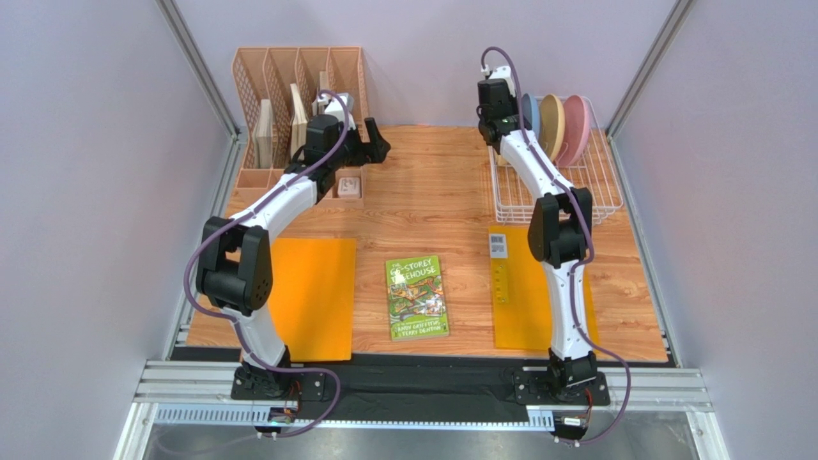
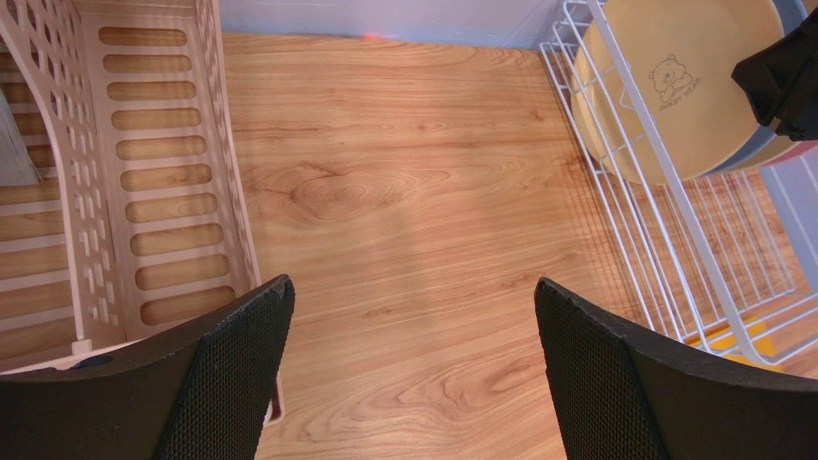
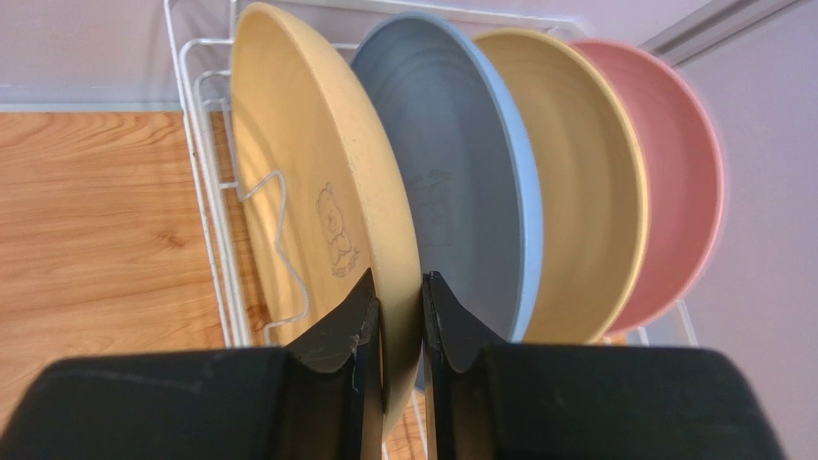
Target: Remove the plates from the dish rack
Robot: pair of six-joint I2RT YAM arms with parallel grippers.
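Right jaws on plate [image 3: 317, 192], rim half-hidden

Plates [image 1: 552, 125] on edge in the dish rack [image 1: 600, 184] far right, organizer [image 1: 288, 72] far left, book [image 1: 417, 297] mid-table.

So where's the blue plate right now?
In the right wrist view the blue plate stands on edge in the dish rack at the far right of the table, second in the row, between two yellow plates.

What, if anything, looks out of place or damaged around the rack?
Nothing stands out. Four plates stand on edge in the rack, none cracked or toppled. The right gripper pinches the rim of the front yellow plate.
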